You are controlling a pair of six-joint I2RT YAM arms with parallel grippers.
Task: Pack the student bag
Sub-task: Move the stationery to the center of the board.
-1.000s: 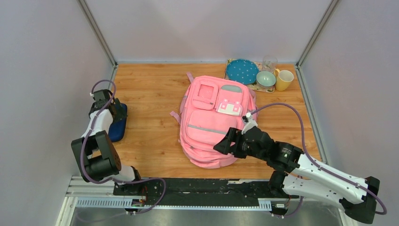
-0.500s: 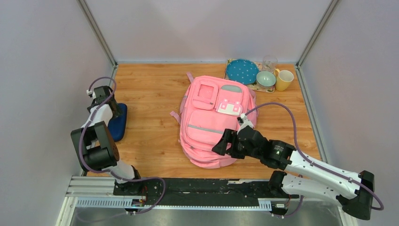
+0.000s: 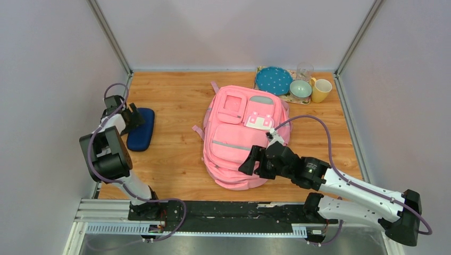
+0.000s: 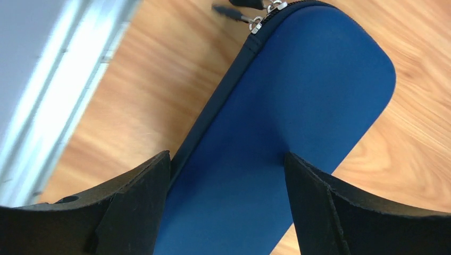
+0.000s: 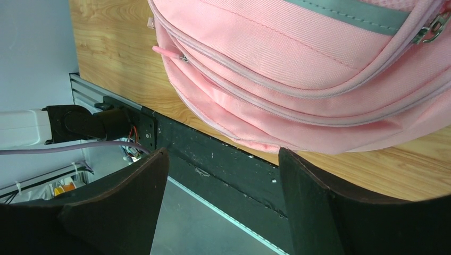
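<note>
The bag (image 3: 242,135) lies flat mid-table and has not moved. Our right gripper (image 3: 249,162) hangs over the bag's near end, jaws apart and holding nothing. Our left gripper (image 3: 129,117) has come down over the case (image 3: 141,132). Its jaws stand wide on either side of the case's far end, not yet clamped. We judge a case pickup comes next.

The right gripper (image 3: 249,161) covers the near right part of the backpack (image 3: 234,135) from above, its wrist view crops the backpack at top and right, and in the left wrist view the blue case (image 4: 298,122) (zip pulls (image 4: 256,24) blurred) runs off the bottom edge.
</note>
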